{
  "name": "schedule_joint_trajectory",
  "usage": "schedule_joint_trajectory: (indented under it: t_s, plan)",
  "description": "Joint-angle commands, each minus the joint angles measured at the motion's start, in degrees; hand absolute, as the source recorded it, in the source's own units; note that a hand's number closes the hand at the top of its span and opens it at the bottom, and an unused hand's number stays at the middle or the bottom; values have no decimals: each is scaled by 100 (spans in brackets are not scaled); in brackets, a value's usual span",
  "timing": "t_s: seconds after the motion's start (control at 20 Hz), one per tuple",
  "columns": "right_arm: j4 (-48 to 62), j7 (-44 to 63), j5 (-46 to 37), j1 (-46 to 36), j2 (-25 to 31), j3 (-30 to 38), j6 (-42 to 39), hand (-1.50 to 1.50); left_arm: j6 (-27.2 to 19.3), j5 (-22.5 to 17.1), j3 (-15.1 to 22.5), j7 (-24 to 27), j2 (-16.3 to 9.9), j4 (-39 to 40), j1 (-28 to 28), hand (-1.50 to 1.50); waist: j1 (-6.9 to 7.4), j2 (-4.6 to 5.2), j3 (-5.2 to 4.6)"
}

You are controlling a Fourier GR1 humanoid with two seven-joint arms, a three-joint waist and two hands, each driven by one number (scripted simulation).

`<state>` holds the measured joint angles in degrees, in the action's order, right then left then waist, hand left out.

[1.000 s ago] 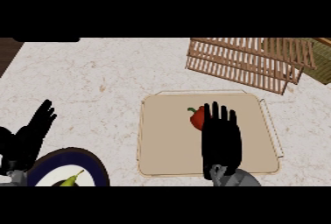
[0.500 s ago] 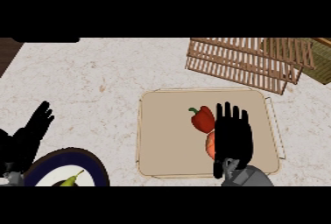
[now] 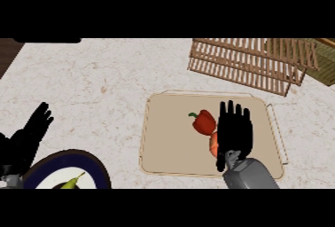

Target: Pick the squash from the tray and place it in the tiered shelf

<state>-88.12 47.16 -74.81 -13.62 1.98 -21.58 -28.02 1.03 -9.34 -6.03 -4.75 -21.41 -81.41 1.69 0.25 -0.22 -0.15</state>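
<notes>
Robot's right hand (image 3: 234, 131), fingers straight & flat, holding nothing, lies over the beige tray (image 3: 171, 146) at centre of a pale speckled counter (image 3: 98, 84). The orange squash (image 3: 213, 144) sits on the tray, mostly hidden under that hand, only its left edge showing; whether the hand touches it can't be told. Just beside it, up-left, a red bell pepper (image 3: 203, 121) w/ green stem. Slatted wooden tiered shelf (image 3: 252, 62) stands well apart, top right. Left hand (image 3: 29, 135) rests open at the left edge, above a dark-rimmed plate (image 3: 91, 164) w/ a yellow-green item on it
</notes>
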Motion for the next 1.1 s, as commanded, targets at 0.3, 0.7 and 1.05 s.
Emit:
schedule_joint_trajectory:
  t_s: [0.3,0.7,1.05]
  plan:
    - [136,-428,-161,436,179,-139,340,150,174,139,-192,-232,85,-48,-160,0,-26,17,15]
    - [-228,-653,-475,303,455,-251,380,150,237,308,-204,20,266,-365,317,0,-7,13,15]
    - [-808,-826,-254,-329,40,-128,239,150,6,643,6,-81,540,-152,-14,0,-8,19,16]
